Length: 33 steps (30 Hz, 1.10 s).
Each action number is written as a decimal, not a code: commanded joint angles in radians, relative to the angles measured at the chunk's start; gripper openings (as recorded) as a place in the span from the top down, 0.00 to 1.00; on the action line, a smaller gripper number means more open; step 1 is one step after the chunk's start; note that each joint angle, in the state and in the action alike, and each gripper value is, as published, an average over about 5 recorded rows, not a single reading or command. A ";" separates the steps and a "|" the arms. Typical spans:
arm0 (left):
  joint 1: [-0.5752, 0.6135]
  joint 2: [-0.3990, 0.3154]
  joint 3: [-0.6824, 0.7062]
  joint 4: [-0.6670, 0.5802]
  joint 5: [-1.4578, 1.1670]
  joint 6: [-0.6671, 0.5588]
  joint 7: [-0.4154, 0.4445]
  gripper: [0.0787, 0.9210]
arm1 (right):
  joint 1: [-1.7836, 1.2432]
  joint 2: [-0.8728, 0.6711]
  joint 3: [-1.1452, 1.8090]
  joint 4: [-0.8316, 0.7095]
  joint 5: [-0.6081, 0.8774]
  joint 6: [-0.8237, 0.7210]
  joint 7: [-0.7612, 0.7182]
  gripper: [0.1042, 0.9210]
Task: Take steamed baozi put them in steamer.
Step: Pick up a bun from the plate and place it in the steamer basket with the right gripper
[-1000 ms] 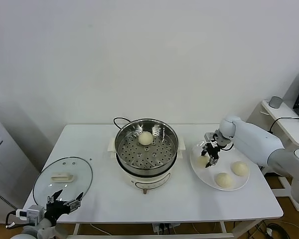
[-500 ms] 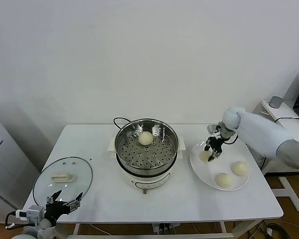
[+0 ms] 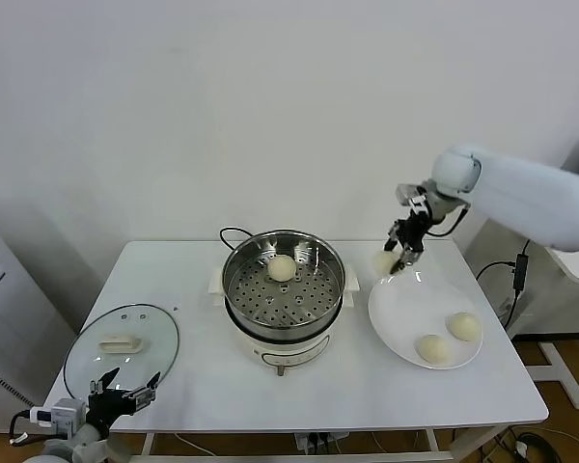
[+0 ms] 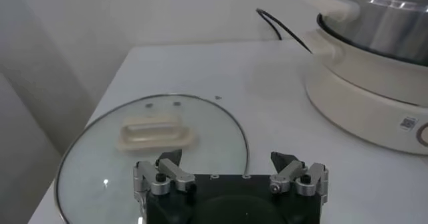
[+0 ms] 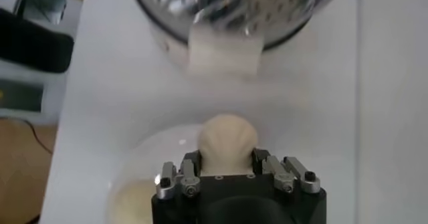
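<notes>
My right gripper (image 3: 401, 253) is shut on one steamed baozi (image 3: 383, 261), lifted above the far edge of the white plate (image 3: 405, 304), just right of the steamer (image 3: 309, 323). In the right wrist view that pale round bun (image 5: 227, 137) sits squeezed between the fingers, with the steamer's steel rim (image 5: 294, 18) ahead of it. One baozi (image 3: 282, 267) lies on the steamer's perforated tray. Two more baozi (image 3: 432, 348) (image 3: 464, 326) rest on the plate. My left gripper (image 3: 125, 394) (image 4: 227, 162) waits open at the table's near left corner, holding nothing.
A round glass lid (image 3: 121, 347) with a cream handle lies flat at the front left, just ahead of the left gripper. A black cord (image 3: 230, 232) runs behind the steamer. A side table stands off to the right.
The right gripper has risen off the plate with a baozi and moved up and back toward the steamer side. The plate now holds two buns. The left arm has not moved.
</notes>
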 commanded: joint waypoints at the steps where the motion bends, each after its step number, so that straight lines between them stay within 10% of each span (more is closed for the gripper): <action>1: 0.001 0.002 0.000 0.001 0.001 0.000 0.001 0.12 | 0.182 0.082 -0.086 0.116 0.197 -0.145 0.059 0.55; 33: 0.010 0.011 -0.001 0.003 -0.002 -0.006 0.001 0.12 | -0.150 0.413 0.038 0.053 0.334 -0.310 0.369 0.55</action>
